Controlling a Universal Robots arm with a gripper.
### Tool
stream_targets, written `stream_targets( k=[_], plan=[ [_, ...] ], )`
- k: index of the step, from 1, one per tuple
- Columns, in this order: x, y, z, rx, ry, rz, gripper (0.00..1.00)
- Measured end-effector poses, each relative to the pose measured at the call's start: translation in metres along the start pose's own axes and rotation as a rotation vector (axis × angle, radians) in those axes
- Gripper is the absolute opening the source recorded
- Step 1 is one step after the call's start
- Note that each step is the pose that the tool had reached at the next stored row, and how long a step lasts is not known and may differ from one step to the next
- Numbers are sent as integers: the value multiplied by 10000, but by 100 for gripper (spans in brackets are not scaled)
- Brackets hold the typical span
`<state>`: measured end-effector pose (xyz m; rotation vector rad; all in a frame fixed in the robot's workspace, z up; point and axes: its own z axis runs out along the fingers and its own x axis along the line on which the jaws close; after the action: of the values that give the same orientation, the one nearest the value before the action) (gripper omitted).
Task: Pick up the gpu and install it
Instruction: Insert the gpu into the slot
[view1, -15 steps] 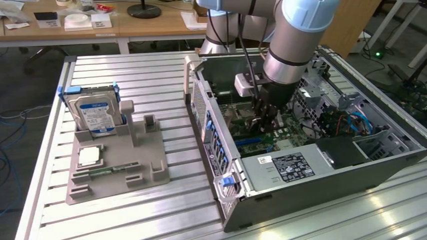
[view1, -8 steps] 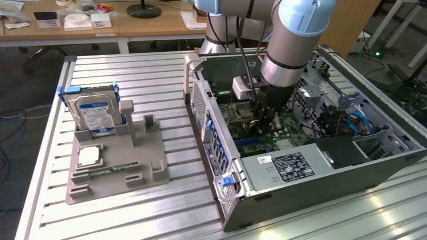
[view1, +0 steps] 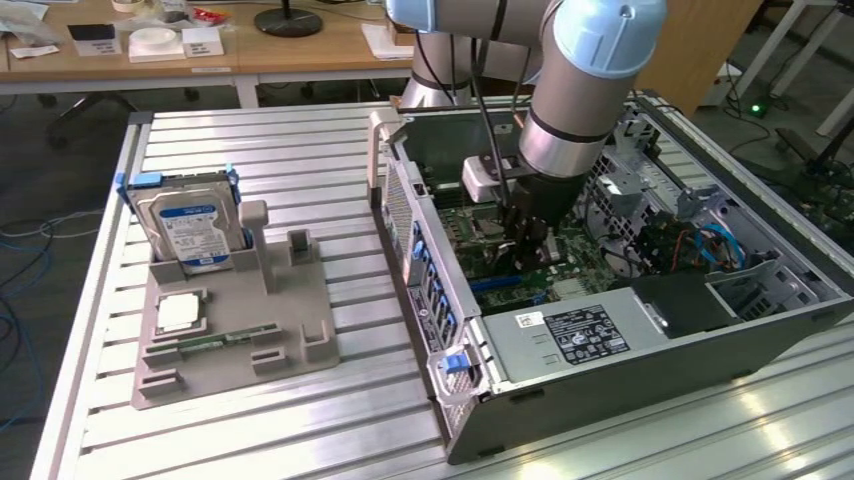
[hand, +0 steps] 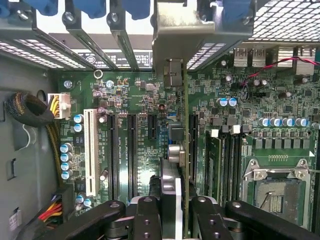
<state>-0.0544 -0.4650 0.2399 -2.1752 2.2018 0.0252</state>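
The thin black-shrouded gpu card (hand: 176, 165) is clamped edge-on between the gripper (hand: 176, 212) jaws, its long axis running straight ahead over the green motherboard (hand: 135, 110) slots.

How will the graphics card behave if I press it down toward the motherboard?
Probably stiff: the graphics card stands straight, edge-on, in the gripper. Thin and pinched over a small patch, it may tilt under an off-centre push. Its shrouded circuit board looks fragile.
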Motion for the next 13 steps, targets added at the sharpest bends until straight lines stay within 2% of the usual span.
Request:
stream_targets(
  k=[2,4,7,13],
  plan=[
    [0,0,1,32,-3,-1,28],
    [-1,-1,2,133,-4,-7,28],
    [0,47,12,132,-3,-5,28],
    [3,60,53,133,-2,-5,28]
  ],
)
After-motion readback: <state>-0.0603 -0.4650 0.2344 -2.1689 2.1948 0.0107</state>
